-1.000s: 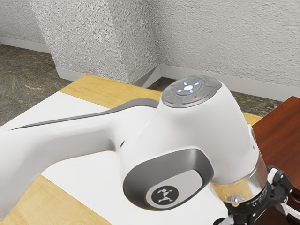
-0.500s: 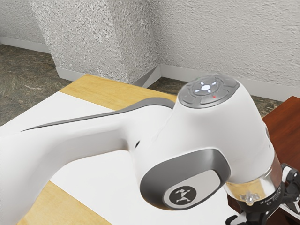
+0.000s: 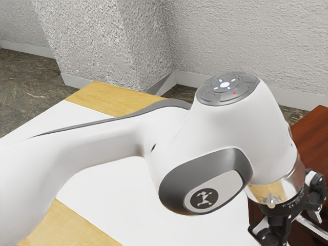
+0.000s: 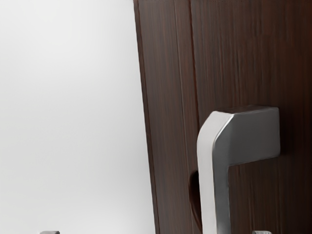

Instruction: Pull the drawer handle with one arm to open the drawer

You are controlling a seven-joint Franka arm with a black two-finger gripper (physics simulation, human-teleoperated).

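**Metal handle between spread fingers, ready for a pinch**

The drawer handle (image 4: 214, 165) is a squared, brushed-metal bar standing off the dark wood drawer front (image 4: 239, 58) on a bent leg, just under the hand. The fingers (image 4: 49, 232) show as two tips spread well apart. The bar lies between them, nearer one, and seems to touch neither.

The bar looks rigid and smooth, so probably slippery. It is best pinched across its straight run, clear of the bent corner, then drawn squarely out from the front. The cabinet (image 3: 310, 143) stands at the exterior view's right, beside the arm (image 3: 225, 148). A hard tug might shift it.
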